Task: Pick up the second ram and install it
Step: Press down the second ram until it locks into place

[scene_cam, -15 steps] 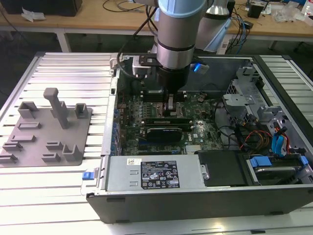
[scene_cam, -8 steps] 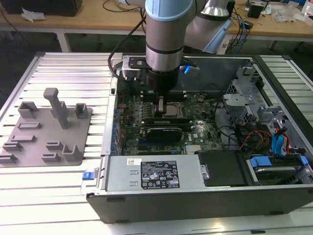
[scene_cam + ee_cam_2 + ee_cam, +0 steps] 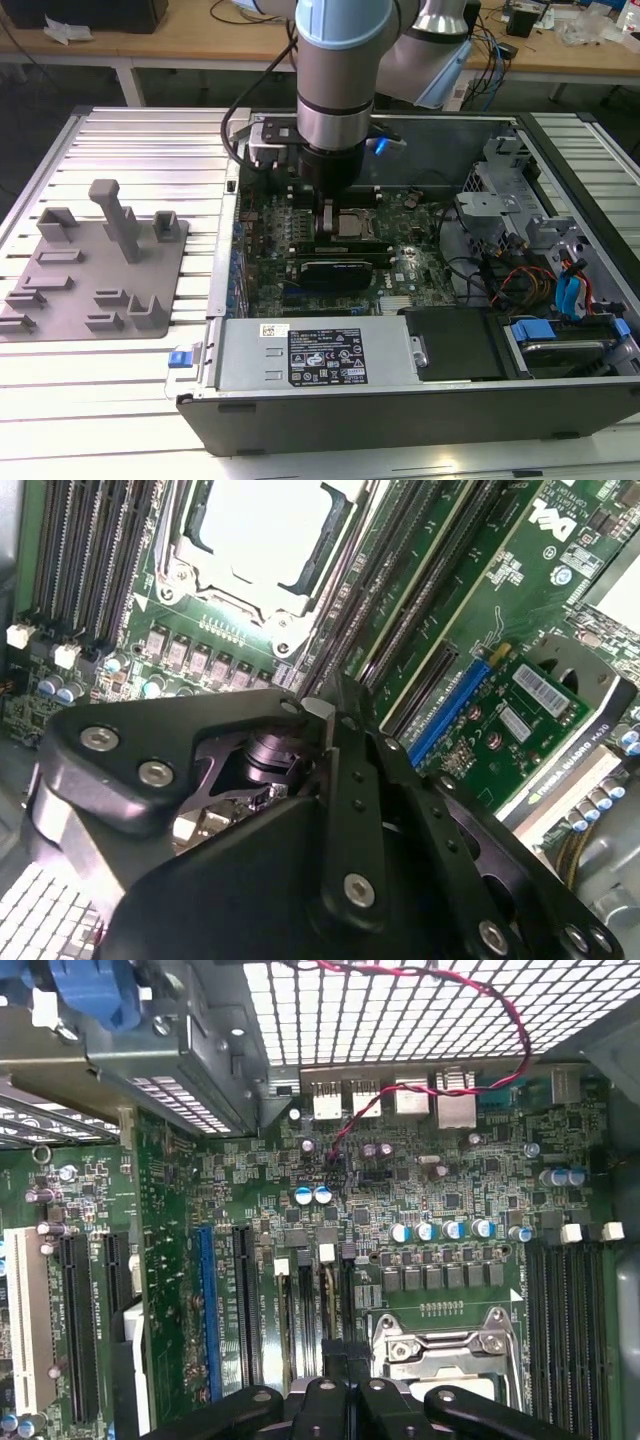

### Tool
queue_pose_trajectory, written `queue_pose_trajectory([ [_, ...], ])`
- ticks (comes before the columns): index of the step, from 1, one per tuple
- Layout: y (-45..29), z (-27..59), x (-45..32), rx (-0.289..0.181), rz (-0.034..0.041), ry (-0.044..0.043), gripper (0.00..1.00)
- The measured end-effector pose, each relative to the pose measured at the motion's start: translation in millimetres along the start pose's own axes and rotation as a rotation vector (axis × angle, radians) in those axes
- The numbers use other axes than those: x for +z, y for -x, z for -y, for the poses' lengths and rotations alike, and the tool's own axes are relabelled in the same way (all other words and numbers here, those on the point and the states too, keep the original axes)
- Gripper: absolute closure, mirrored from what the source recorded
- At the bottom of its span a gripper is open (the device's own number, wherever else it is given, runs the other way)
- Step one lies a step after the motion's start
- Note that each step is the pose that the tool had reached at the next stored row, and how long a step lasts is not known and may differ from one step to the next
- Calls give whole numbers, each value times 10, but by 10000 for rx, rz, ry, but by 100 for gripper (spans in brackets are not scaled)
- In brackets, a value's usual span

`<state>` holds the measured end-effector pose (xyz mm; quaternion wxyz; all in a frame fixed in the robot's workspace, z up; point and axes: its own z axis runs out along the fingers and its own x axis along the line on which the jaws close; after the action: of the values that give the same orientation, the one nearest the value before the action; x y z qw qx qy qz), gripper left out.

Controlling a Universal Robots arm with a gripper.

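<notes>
Second ram: the long, narrow green circuit-board stick is hidden under the gripper body; I cannot tell where it sits.
Arm: the grey and silver robot arm [image 3: 335,60] comes down vertically from above into the open black computer case [image 3: 400,410], wrist pointing straight down.
Gripper: the black gripper [image 3: 325,218] is low over the green motherboard [image 3: 300,225], just beside the silver CPU socket [image 3: 355,222] on the exterior view's left.
Fingers: they are closed; I cannot tell whether they are grasping anything thin.
Wrist views: the gripper [image 3: 336,1355] hangs directly over the bank of black memory slots [image 3: 300,1305] next to the CPU socket [image 3: 450,1345]. In the second wrist view the gripper [image 3: 310,712] reaches to the edge of the socket [image 3: 265,530].
Edges: a black-shrouded expansion card [image 3: 340,270] lies just in front of the gripper. A silver power supply box [image 3: 320,355] runs along the near case wall, and a grey metal drive cage [image 3: 500,190] rises on the exterior view's right.
Open room: a second bank of black memory slots [image 3: 565,1310] lies on the socket's far side, well apart from the gripper.
Worktop: the ribbed aluminium worktop [image 3: 130,140] carries a grey plastic fixture plate [image 3: 95,265], well apart from the case opening on the exterior view's left.
</notes>
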<state>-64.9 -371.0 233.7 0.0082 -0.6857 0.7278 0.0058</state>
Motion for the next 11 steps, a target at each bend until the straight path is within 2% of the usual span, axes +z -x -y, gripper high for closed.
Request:
queue_pose_trajectory([
  [11,-1,0,50,-1,2,-1,92],
])
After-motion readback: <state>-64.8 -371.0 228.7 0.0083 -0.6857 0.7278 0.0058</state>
